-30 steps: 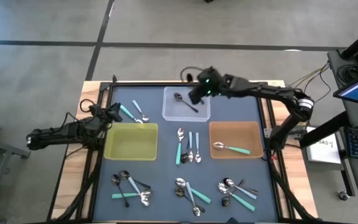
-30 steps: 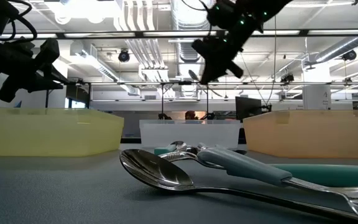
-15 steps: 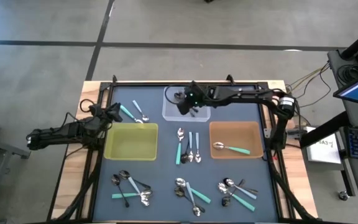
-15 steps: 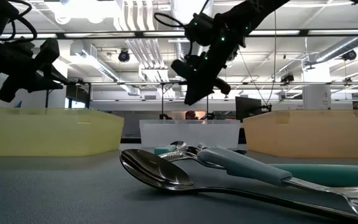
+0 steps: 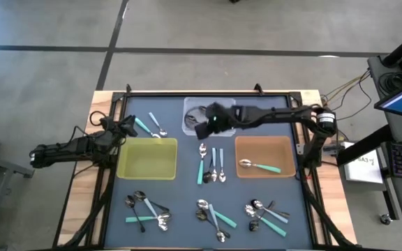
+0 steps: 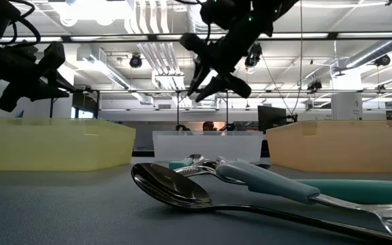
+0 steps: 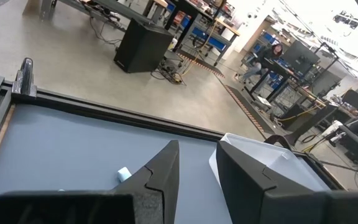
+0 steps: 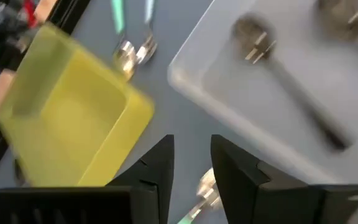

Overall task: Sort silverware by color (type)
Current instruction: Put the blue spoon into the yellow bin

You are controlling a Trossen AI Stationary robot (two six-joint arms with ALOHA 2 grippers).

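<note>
Stretching across the clear tray [image 5: 190, 124], the right hand [image 5: 204, 127] hangs empty, fingers slightly parted.

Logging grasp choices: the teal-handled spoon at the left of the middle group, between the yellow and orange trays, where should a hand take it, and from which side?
Probably take the teal-handled spoon by its handle, from straight above, closing across it. It lies flat on the mat, and other spoons lie close beside it.
</note>
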